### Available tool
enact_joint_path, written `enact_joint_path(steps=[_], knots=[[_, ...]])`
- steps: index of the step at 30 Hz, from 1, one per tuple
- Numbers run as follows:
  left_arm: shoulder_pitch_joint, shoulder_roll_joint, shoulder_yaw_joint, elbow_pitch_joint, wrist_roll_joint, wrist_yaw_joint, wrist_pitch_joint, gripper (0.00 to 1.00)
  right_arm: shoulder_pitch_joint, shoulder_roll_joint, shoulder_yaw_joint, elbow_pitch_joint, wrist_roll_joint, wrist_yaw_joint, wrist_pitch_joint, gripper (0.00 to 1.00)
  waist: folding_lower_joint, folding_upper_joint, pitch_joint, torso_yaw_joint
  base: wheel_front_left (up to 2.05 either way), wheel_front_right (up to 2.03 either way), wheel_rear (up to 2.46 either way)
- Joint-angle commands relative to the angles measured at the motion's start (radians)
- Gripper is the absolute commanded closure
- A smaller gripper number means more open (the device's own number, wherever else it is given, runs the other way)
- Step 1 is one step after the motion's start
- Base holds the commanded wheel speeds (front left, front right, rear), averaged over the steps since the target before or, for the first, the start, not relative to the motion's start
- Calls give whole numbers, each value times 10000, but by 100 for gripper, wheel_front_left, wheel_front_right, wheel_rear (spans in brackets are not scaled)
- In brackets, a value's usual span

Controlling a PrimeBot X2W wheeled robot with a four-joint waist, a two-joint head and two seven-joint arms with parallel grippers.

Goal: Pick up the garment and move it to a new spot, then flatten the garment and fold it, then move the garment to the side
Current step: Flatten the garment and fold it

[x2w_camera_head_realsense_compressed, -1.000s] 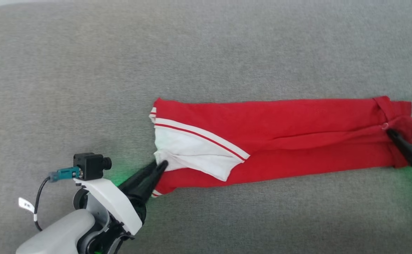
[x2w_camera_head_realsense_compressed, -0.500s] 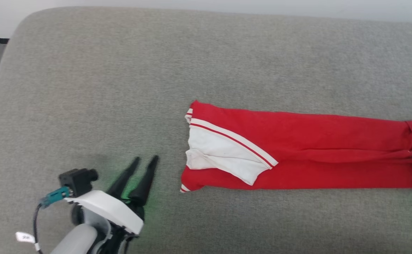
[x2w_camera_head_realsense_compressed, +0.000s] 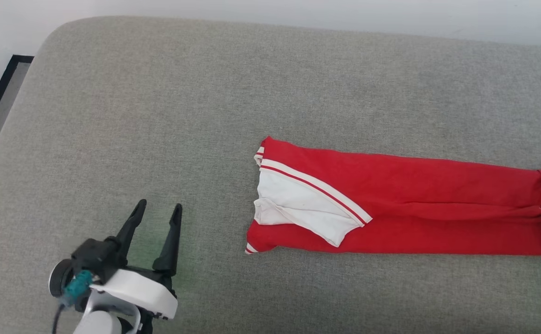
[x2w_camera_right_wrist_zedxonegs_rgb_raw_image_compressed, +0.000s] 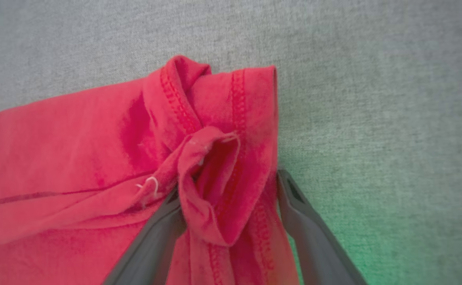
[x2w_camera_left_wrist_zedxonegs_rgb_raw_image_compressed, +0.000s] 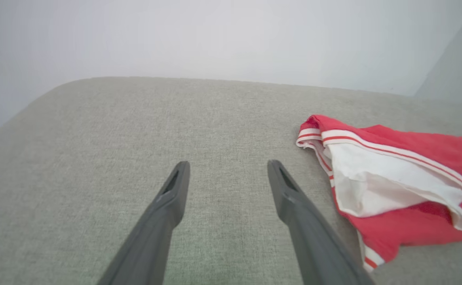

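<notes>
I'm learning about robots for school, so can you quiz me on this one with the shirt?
1. True or false: the left gripper is holding the shirt.
2. What colour is the sleeve? A white, B blue, C green.
3. Fill in: shirt cloth bunches between the open fingers of the ___ gripper.
Key: 1 false, it is open, apart from the shirt, over the grey cushion; 2 A; 3 right gripper.

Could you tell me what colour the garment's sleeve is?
The sleeve is white, clearest in left wrist view.

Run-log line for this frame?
left gripper: open, clear of garment | right gripper: open, straddling garment's bunched end | garment: long strip on grey cushion
</notes>
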Motion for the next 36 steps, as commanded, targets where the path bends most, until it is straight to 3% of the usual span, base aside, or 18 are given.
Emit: enact_joint_path(steps=[1,4,5,6,7,20,28,36], knots=[[215,-130,201,-273,621,-37,-44,0,195,510,326,224,-59,6,277,0,0,0,-10,-31,0,0,0],[479,-426,604,-1023,1633,-29,-45,0,127,645,419,484,-190,5,361,0,0,0,-13,-107,0,0,0],[536,-438,626,-1199,1847,-29,-45,0,116,669,482,525,-257,5,404,15,0,0,-8,-117,0,0,0],[595,-468,661,-1307,2002,-28,-45,0,102,710,500,560,-268,5,429,50,0,0,-1,-128,0,0,0],[630,-509,711,-1360,2070,-27,-45,0,72,752,508,605,-276,5,438,100,0,0,6,-142,0,0,0],[753,-874,1011,-1774,1981,-19,-45,0,-407,200,60,664,-288,-41,101,100,0,0,97,-350,0,0,0],[609,-785,883,-2116,1634,-18,-47,0,-556,-567,-410,343,-372,-20,93,100,0,0,276,-720,0,0,0],[274,-687,876,-2186,1478,-18,-45,0,-337,-1836,-1406,338,-367,-18,172,100,0,0,627,-1026,0,0,0]])
